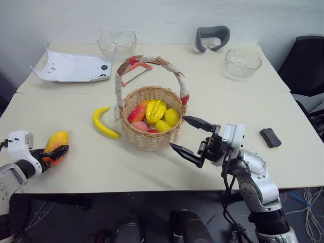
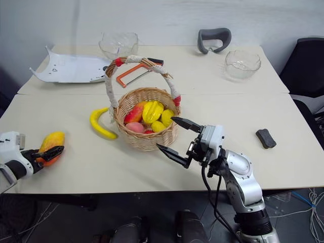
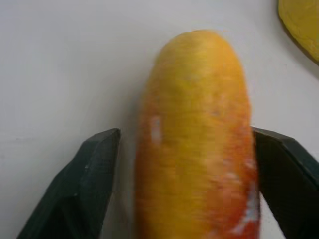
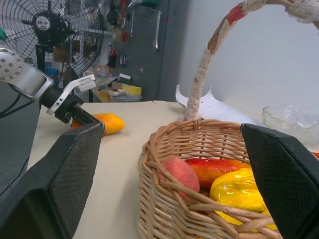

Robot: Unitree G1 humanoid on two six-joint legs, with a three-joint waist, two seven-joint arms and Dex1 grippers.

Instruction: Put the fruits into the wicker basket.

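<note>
The mango (image 1: pixel 55 142), red-orange to yellow, lies near the table's front left edge. My left gripper (image 1: pixel 54 151) is open and straddles it: in the left wrist view one finger (image 3: pixel 94 169) stands clear of the mango (image 3: pixel 199 139), while the other sits at its side. The yellow banana (image 1: pixel 104 123) lies on the table just left of the wicker basket (image 1: pixel 152 139), which holds a starfruit, lemons and red fruit. My right gripper (image 1: pixel 177 131) is open and empty by the basket's front right side, pointing left.
Two glass bowls (image 1: pixel 117 43) (image 1: pixel 243 62) stand at the back. A white plastic part (image 1: pixel 73 68) lies back left, and an orange hacksaw (image 1: pixel 139 71) lies behind the basket. A grey pad (image 1: pixel 212 38) and a small black block (image 1: pixel 270 137) are on the right.
</note>
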